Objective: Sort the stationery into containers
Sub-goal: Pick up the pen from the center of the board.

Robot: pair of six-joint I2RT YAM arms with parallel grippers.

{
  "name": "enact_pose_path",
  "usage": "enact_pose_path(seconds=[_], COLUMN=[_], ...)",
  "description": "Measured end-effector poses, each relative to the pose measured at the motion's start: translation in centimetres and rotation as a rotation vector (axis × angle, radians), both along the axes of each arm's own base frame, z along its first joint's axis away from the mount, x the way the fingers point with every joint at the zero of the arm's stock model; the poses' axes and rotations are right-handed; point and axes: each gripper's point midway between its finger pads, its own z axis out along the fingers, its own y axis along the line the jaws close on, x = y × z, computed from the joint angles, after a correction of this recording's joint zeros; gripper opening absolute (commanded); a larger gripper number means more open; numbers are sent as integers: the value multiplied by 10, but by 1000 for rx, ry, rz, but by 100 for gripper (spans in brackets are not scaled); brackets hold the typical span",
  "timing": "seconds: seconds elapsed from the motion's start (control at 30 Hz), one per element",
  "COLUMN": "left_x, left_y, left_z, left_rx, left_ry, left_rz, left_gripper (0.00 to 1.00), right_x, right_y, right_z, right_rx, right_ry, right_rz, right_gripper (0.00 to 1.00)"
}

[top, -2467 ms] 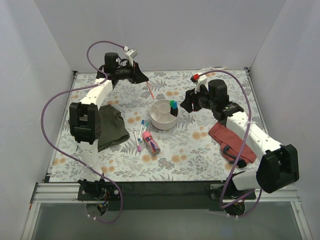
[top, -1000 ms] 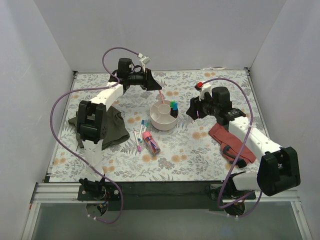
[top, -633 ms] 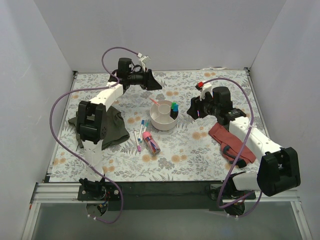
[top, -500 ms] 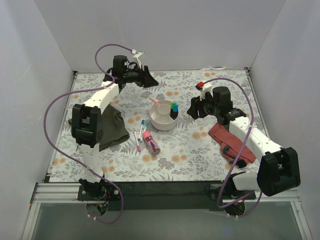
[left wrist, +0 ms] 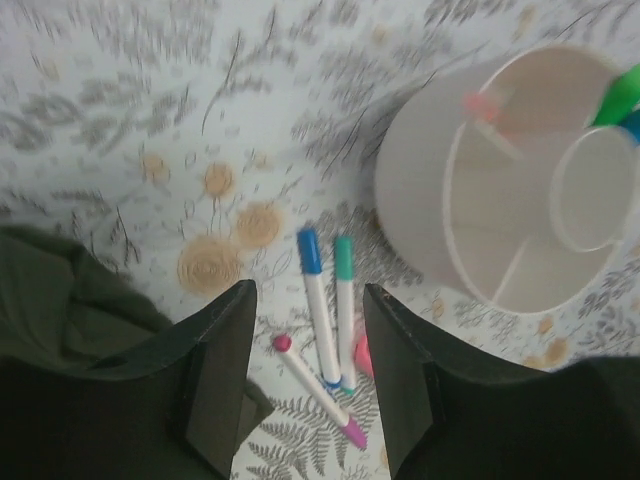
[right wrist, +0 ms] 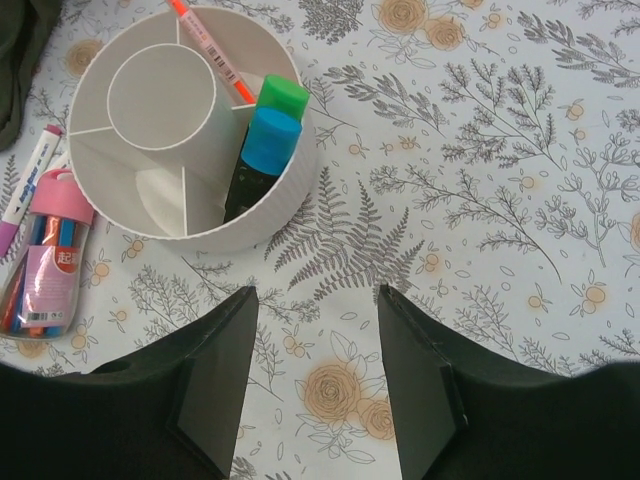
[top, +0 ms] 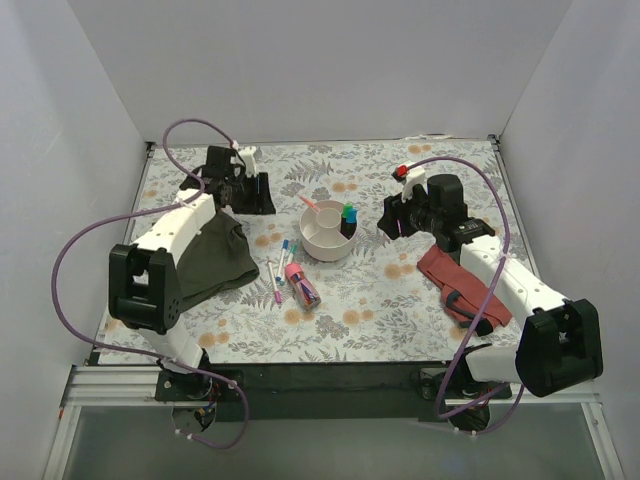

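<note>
The off-white divided bowl (top: 328,231) stands mid-table; it also shows in the left wrist view (left wrist: 520,200) and the right wrist view (right wrist: 180,150). In it stand the green-ended highlighter (right wrist: 280,97) and the blue-ended highlighter (right wrist: 268,142), and the orange-pink pen (right wrist: 212,52) leans inside. On the table lie white pens with a blue cap (left wrist: 318,305), a teal cap (left wrist: 344,300) and a pink cap (left wrist: 312,385), plus the stubby pink tube (top: 301,284). My left gripper (top: 256,200) is open and empty, left of the bowl. My right gripper (top: 385,222) is open and empty, right of the bowl.
A dark olive cloth (top: 215,255) lies on the left under my left arm. A red cloth pouch (top: 462,288) lies on the right under my right arm. White walls close in the floral table on three sides.
My left gripper carried the orange-pink pen to the bowl, let it go there, then drew back left and came down over the loose pens. The right arm barely moved.
</note>
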Motion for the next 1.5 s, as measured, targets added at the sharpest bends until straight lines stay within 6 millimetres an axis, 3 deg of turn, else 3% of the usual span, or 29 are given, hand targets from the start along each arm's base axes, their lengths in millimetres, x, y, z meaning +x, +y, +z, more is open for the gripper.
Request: enact_pose_path(seconds=[0.07,0.1,0.2,0.5,0.67,0.93,1.17,1.33,1.5], left_x=[-21,-28,-41,-31,-33,-35,-36,-34,-32], left_y=[7,9,8,-5,-4,-8,-24,-35,-29], left_z=[-49,-64,-88,-110,-127,-133,-146,-148,-151], left_rx=[57,77,113,131,147,137,143,179,255], left_ry=[144,193,272,299,339,359,385,366,341], left_rz=[15,16,3,-21,-21,-31,-66,-80,-66], left_gripper=[44,43,41,39,36,39,39,31,28], right_x=[0,0,1,5,2,8,10,10,9], right_y=[-2,-4,-8,-18,-23,-32,-36,-40,-43], right_z=[-2,-3,-5,-8,-21,-24,-29,-32,-35], right_rx=[-9,-14,-23,-21,-29,-29,-32,-34,-39], right_ry=[8,11,14,24,50,51,60,65,71], right_rz=[-11,-17,-35,-77,-85,-115,-126,-136,-139], right_gripper=[60,60,60,60,60,60,61,61,61])
